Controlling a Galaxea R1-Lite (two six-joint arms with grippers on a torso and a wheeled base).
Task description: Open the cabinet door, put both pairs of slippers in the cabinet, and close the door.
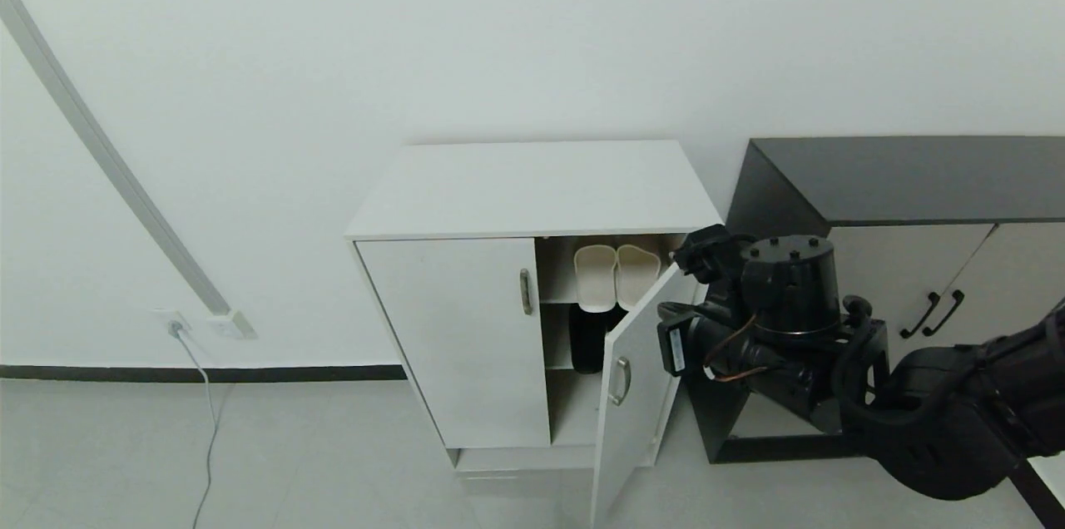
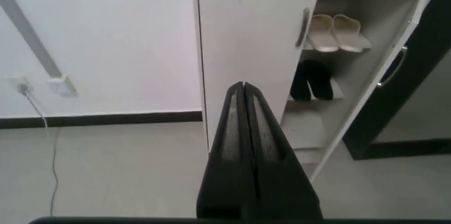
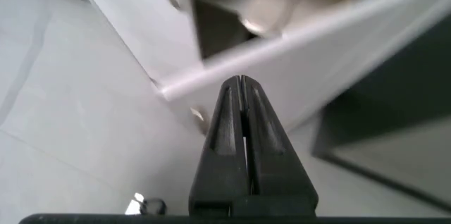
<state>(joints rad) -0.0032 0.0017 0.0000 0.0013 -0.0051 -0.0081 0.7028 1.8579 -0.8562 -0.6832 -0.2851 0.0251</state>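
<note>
The white cabinet (image 1: 532, 188) has its left door (image 1: 458, 338) shut and its right door (image 1: 636, 379) partly open, swung out toward me. A cream pair of slippers (image 1: 616, 275) lies on the top shelf, and a black pair (image 1: 586, 338) sits on the shelf below. My right gripper (image 1: 689, 256) is at the outer side of the open door near its top edge, fingers shut with nothing held; its tip (image 3: 242, 82) is close to the door's edge (image 3: 317, 48). My left gripper (image 2: 244, 86) is shut and empty, held back from the cabinet, facing the cream slippers (image 2: 340, 32) and black slippers (image 2: 313, 82).
A dark sideboard (image 1: 907, 180) with white doors stands right of the cabinet, close behind the open door. A wall socket with a cable (image 1: 176, 328) is at the left. Bare floor (image 1: 291, 454) lies in front and to the left.
</note>
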